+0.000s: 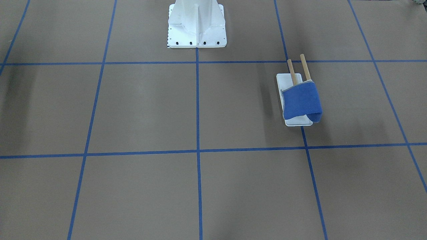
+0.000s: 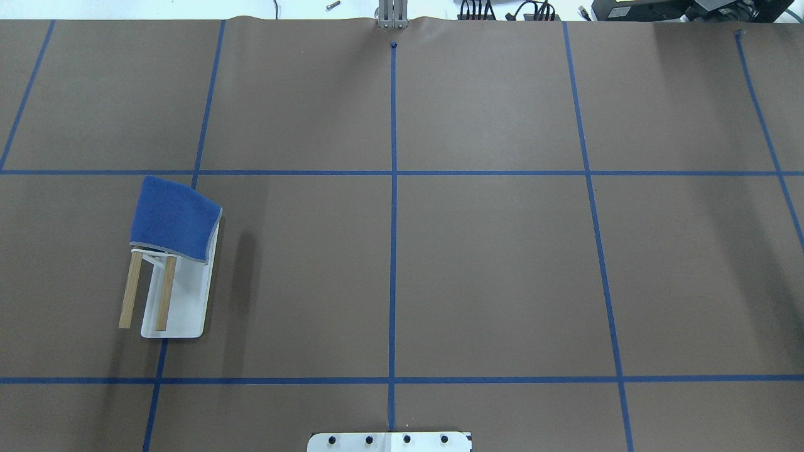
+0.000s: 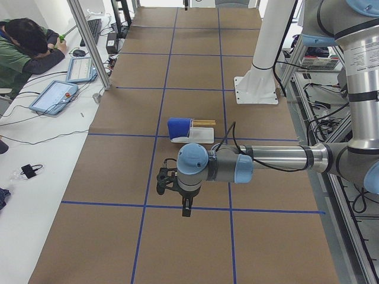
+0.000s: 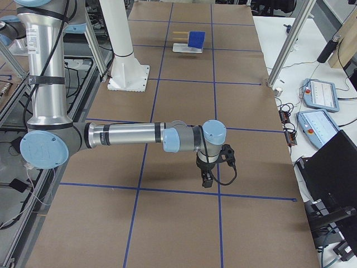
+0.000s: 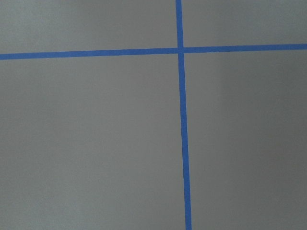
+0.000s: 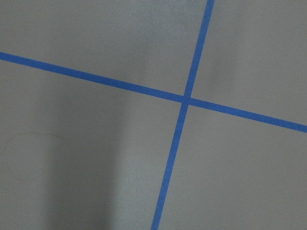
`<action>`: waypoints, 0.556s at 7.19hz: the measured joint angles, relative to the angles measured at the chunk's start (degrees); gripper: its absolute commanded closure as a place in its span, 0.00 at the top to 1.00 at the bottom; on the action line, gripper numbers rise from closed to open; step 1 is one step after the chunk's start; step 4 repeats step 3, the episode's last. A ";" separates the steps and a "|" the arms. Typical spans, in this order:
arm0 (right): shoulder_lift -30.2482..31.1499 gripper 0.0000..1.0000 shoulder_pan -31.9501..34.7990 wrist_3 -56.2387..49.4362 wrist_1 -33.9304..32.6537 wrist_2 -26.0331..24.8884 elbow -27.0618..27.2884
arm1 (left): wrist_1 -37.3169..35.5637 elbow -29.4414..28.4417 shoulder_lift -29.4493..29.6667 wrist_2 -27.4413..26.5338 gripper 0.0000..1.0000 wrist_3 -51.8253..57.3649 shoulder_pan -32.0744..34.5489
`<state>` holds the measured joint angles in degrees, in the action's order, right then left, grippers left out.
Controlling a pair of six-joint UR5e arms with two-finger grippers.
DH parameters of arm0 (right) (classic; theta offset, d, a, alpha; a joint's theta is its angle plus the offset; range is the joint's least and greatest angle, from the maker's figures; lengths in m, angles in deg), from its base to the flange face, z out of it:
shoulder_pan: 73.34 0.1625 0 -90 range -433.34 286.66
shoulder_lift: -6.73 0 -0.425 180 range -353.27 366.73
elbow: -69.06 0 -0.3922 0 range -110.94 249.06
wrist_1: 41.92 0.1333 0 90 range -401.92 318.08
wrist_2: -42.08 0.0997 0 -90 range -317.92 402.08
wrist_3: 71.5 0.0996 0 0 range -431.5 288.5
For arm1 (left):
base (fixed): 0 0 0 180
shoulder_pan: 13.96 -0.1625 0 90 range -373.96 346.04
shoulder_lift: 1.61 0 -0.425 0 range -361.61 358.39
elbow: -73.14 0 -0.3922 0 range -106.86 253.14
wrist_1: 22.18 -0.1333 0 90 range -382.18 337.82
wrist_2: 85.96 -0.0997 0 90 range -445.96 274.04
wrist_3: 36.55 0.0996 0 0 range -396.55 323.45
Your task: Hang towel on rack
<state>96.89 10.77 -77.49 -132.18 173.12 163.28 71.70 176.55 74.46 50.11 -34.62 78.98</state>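
Observation:
The royal-blue towel (image 1: pixel 302 101) hangs draped over the outer half of the rack's two wooden rods (image 1: pixel 293 70), above the white base plate (image 1: pixel 298 121). In the overhead view the towel (image 2: pixel 173 216) and rack (image 2: pixel 188 301) stand at the table's left. The left gripper (image 3: pixel 186 210) shows only in the exterior left view, high above the table and well away from the rack (image 3: pixel 198 137); I cannot tell whether it is open or closed. The right gripper (image 4: pixel 206 180) shows only in the exterior right view, far from the towel (image 4: pixel 196 39); I cannot tell whether it is open or closed. Both wrist views show only table.
The white finned robot pedestal (image 1: pixel 196 26) stands at the table's robot-side edge, also seen in the overhead view (image 2: pixel 389 441). Blue tape lines grid the brown table cover (image 2: pixel 490 270). A person (image 3: pixel 23 47) sits at a side desk with tablets (image 3: pixel 54 96).

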 measured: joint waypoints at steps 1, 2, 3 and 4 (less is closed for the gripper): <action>-0.09 1.00 -0.04 0.01 0.00 0.00 0.00 | -0.01 0.01 -0.02 -0.52 0.99 0.00 -0.08; -0.20 1.00 -0.07 0.01 0.00 0.00 0.00 | -0.03 -0.01 -0.04 -0.78 0.99 0.00 -0.11; -0.28 1.00 -0.15 0.01 0.02 0.00 0.00 | -0.07 -0.03 -0.04 -0.91 0.99 -0.04 -0.12; -0.28 1.00 -0.15 0.01 0.02 0.00 0.00 | -0.07 -0.03 -0.04 -0.91 0.99 -0.04 -0.12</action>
